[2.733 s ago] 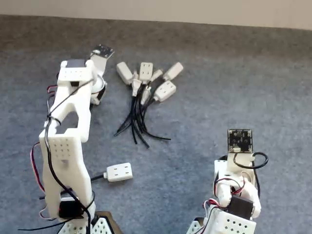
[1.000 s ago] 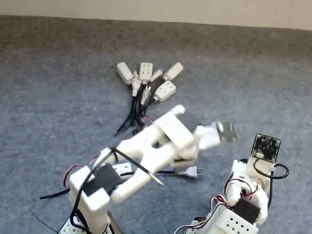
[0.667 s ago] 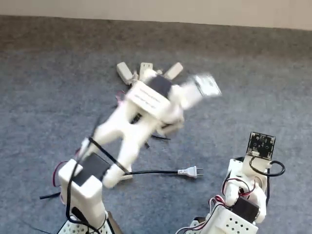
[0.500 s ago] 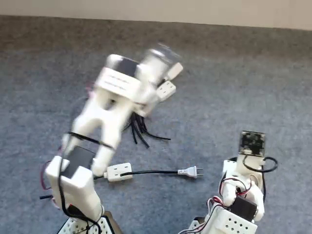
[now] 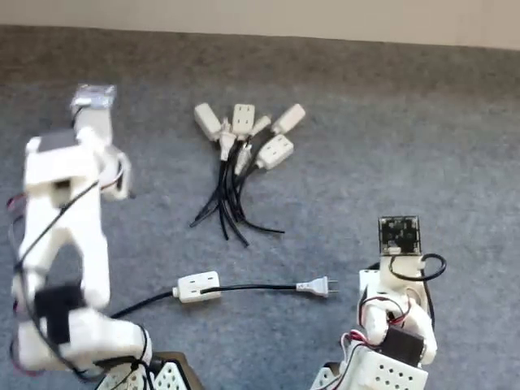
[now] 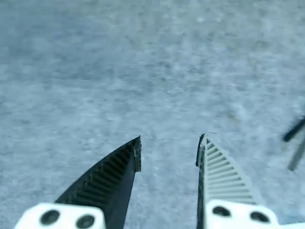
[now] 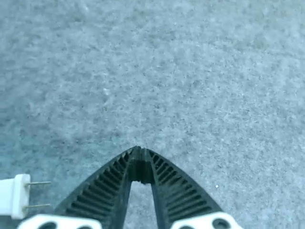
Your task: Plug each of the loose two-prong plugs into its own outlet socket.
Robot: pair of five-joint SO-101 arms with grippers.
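Grey felt desk. Plug (image 5: 317, 285) lies loose with its prongs bare, just beside the right hand (image 7: 140, 168), which is clenched on nothing. Its cord (image 5: 260, 286) runs back past a socket (image 5: 199, 287) nearer the left arm. Left hand (image 6: 169, 151) is released and empty, off beside the bundle (image 5: 244, 134) of further plugs and sockets. Judgement: this plug is unmated; the bundle's pairings are too small to tell, so most work remains.
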